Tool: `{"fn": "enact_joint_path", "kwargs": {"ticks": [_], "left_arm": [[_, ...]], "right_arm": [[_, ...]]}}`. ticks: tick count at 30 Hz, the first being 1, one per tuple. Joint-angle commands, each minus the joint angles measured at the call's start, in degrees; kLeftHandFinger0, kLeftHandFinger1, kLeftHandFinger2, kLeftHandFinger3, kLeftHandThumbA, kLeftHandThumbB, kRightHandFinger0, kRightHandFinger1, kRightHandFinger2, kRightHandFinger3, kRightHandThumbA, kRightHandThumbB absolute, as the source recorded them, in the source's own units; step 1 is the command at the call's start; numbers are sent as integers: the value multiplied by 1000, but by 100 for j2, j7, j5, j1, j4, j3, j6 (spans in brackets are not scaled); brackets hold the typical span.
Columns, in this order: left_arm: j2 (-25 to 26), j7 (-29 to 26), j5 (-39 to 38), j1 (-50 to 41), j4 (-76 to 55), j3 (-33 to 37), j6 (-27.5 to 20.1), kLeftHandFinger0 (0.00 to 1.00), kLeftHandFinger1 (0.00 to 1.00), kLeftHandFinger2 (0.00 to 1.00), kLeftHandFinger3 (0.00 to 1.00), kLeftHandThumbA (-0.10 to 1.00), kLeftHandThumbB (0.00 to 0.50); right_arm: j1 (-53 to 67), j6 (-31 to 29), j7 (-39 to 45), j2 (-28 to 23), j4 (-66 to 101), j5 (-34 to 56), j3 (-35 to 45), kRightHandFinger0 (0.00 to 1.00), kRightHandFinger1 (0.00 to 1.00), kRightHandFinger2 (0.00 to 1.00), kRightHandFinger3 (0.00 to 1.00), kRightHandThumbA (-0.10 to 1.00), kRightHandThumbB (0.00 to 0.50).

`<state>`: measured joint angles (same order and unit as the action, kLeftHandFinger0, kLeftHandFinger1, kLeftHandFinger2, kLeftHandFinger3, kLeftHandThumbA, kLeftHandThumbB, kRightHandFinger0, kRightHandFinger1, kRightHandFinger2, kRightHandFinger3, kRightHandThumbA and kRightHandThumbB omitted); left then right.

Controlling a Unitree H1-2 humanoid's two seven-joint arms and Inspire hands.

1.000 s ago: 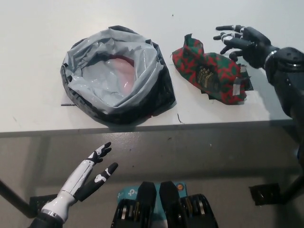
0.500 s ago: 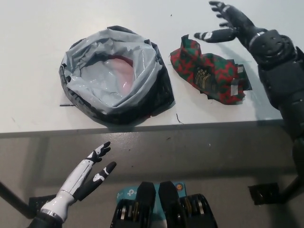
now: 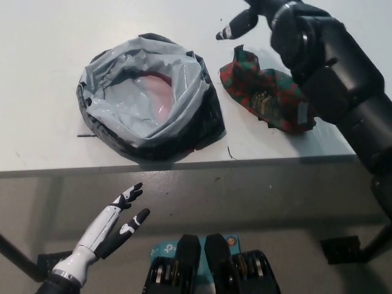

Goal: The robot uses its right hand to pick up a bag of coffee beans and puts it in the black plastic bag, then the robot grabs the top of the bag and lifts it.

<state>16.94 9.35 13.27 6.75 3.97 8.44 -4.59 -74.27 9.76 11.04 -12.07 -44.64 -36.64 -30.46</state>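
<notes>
White left hand [image 3: 116, 222] sits at lower left, below the table's front edge, fingers spread, holding nothing, resting well apart from everything on the table. White tabletop [image 3: 43, 92] fills the upper part of the view. On it, left of centre, the black plastic bag [image 3: 147, 98] w/ its top rolled down into a wide ring, grey glossy inner lining showing, mouth open and facing up; a pale pinkish patch shows at the bottom inside, can't tell what it is. Bag's near side lies close to the table's front edge. Just right of the plastic bag, apart from it w/ a narrow strip of bare table between, lies the red-and-green patterned flat bag of coffee beans [image 3: 263, 92], lying flat, long axis running diagonally from upper left to lower right, a dark label w/ gold print on its face, small grey tab near its right end. Black right arm [image 3: 331, 67] comes in from the right and crosses over the right end of the coffee bag. Black right hand [image 3: 245, 21] is at the top edge above the coffee bag's upper-left end, mostly cut off by the frame; one finger w/ pale tip points left; can't tell if the hand is spread or closed, not touching the coffee bag as far as visible.
</notes>
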Motion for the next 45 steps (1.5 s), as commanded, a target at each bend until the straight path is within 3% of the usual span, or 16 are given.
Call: {"fn": "enact_joint_path", "kwargs": {"ticks": [1,9,22,31,36,45], "left_arm": [[147,41,57,87,-159,-16,-225,1000,1000,1000,1000,942,153],[137,54,-26,105,-139,-50,-244,1000,1000,1000,1000,894,149],[127,3,101,19,-167,-30,-217,1000,1000,1000,1000,933,159],[114,58,11,53,-124,-50,-232,1000,1000,1000,1000,904,155],[135,70,73,52,-176,-34,-179,1000,1000,1000,1000,921,181],[143,90,108,46,-192,-19,-138,1000,1000,1000,1000,923,163]], "right_arm": [[-422,635,512,31,-147,-606,-379,1000,1000,1000,1000,900,500],[-435,728,363,23,-1003,-520,-486,1000,1000,1000,1000,854,500],[-515,458,569,-89,-1777,52,102,1000,1000,1000,1000,994,500],[-351,600,1099,-197,-1310,555,662,1000,1000,1000,1000,952,500],[-371,585,1348,-273,-1044,619,720,1000,1000,1000,1000,1000,500],[-302,801,1567,-384,-600,504,617,1000,1000,1000,1000,999,500]]}}
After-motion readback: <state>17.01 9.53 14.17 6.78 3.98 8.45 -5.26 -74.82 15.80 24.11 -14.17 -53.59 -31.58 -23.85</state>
